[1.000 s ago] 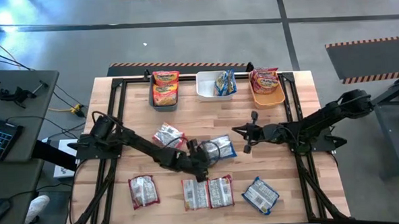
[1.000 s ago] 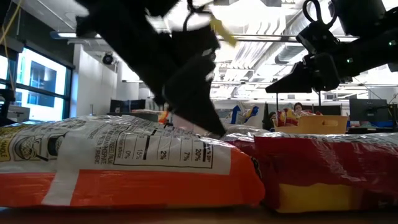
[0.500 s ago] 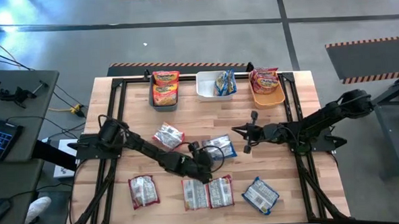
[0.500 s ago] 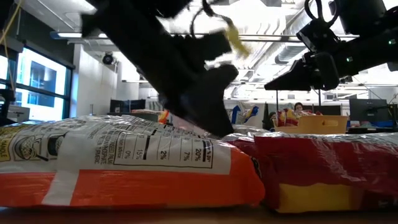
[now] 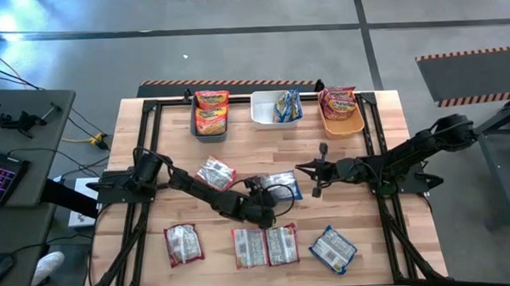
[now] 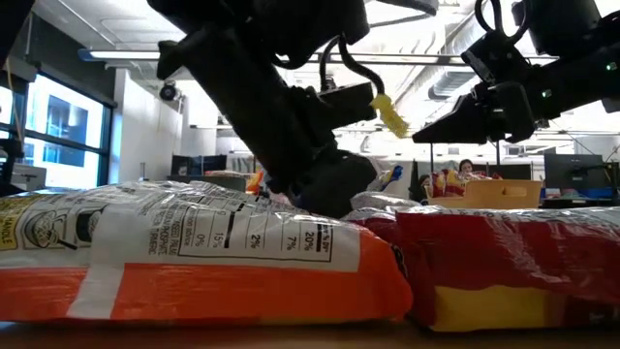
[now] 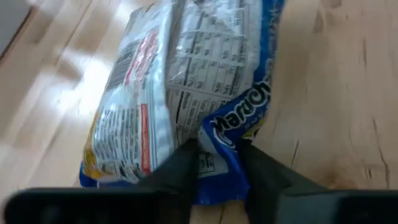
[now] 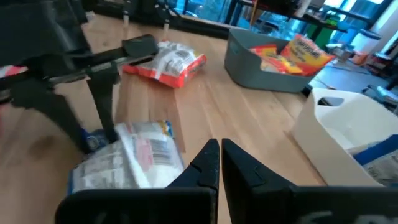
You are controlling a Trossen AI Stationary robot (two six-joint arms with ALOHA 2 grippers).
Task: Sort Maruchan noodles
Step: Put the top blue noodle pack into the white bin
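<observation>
Left gripper (image 7: 216, 167): low at mid-table, fingers clenched on the edge of a blue-trimmed noodle packet (image 5: 282, 186) lying face-down on the table (image 5: 384, 146). Right gripper (image 8: 219, 163): pressed closed, holding nothing, hovering right of centre.

Loose noodle packets (image 5: 216, 173) on table: six. Bins (image 5: 275, 109) at far edge: three.

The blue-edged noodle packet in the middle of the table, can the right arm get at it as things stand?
Probably not cleanly. The right gripper hovers just beside the blue-edged packet, fingers together, with bare table between. But the left gripper is already clamped on that packet's edge, so the two would crowd each other.
</observation>
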